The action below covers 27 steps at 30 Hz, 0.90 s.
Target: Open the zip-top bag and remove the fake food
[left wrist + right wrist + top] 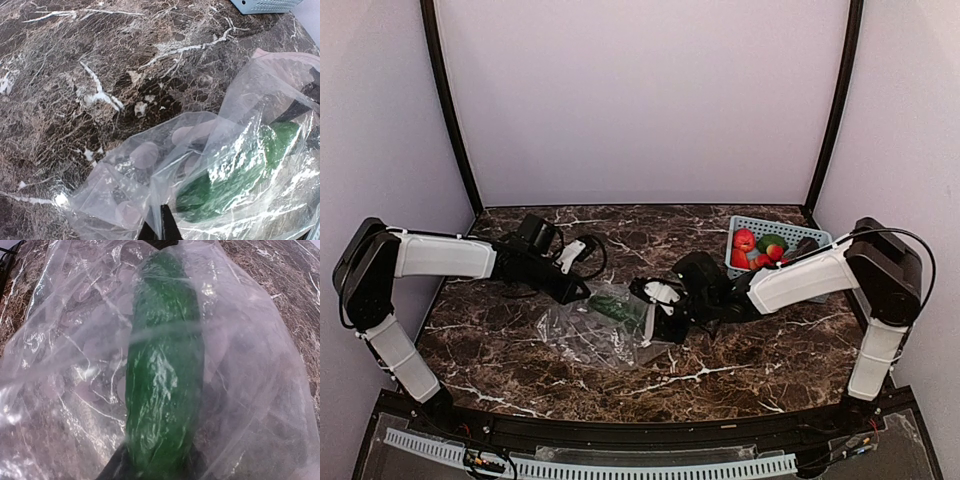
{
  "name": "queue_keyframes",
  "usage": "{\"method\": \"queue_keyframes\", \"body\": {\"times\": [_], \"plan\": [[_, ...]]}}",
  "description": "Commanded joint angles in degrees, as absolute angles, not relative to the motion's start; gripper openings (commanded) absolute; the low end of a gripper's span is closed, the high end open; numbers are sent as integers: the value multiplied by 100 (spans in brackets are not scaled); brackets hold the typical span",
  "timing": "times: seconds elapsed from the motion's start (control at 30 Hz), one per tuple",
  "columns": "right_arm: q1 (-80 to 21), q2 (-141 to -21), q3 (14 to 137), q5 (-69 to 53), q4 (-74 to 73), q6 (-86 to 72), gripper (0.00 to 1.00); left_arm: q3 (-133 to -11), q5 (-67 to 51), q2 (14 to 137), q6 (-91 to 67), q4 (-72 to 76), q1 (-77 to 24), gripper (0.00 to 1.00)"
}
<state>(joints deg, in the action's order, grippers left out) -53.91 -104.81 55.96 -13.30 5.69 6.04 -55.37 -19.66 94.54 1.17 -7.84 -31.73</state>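
The clear zip-top bag lies crumpled on the marble in the middle, its white zip strip on the right. A green fake cucumber is inside it. My left gripper is at the bag's far left edge. In the left wrist view its fingertips are shut on a fold of the bag, beside the cucumber. My right gripper is at the zip end. In the right wrist view its dark fingers flank the near end of the cucumber, hazy behind plastic.
A light blue basket stands at the back right and holds red and green fake food. Its corner shows in the left wrist view. Black posts and pale walls enclose the table.
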Motion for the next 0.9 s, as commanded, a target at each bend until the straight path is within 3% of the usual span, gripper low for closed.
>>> {"method": "queue_keyframes", "body": {"times": [0.0,0.53,0.87], "plan": [[-5448,-9986,5333,-1151,314,639,16,-5655,-1500,9200,413,-1371,-3154,1],[-5263,-8220,3984,-460,-432,84,13,-5842,-187,8883,606,-1953,-3134,1],[-3885,-6711,3443,-578,-600,-842,8,-5961,-214,9031,399,-1992,-2947,1]]}}
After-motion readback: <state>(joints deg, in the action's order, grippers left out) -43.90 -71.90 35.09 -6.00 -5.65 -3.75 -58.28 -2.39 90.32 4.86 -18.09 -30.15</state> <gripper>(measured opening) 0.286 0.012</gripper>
